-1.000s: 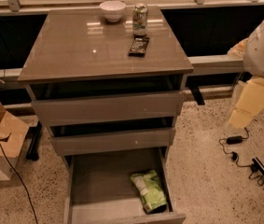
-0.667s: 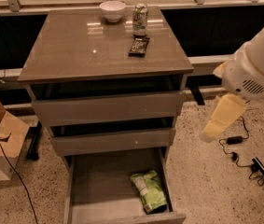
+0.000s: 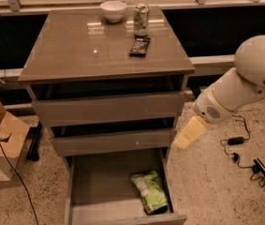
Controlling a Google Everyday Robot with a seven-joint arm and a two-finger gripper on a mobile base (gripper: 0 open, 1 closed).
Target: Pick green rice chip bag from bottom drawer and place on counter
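The green rice chip bag [image 3: 150,191] lies flat in the front right corner of the open bottom drawer [image 3: 101,184]. The glossy grey-brown counter [image 3: 90,48] tops the cabinet above. My gripper [image 3: 188,132] is the pale cream end of the white arm [image 3: 237,88]. It hangs just right of the cabinet at the level of the middle drawer, above and to the right of the bag, touching nothing. It holds nothing that I can see.
On the counter's back stand a white bowl [image 3: 113,11] and a green-and-white can [image 3: 141,18], with a dark wrapper bar [image 3: 140,46] in front. A cardboard box [image 3: 1,144] sits left on the floor. Cables [image 3: 237,142] lie on the floor at right.
My arm has swung left and down from the far right, bringing the gripper close to the cabinet's right side. The bag and the drawer have not moved.
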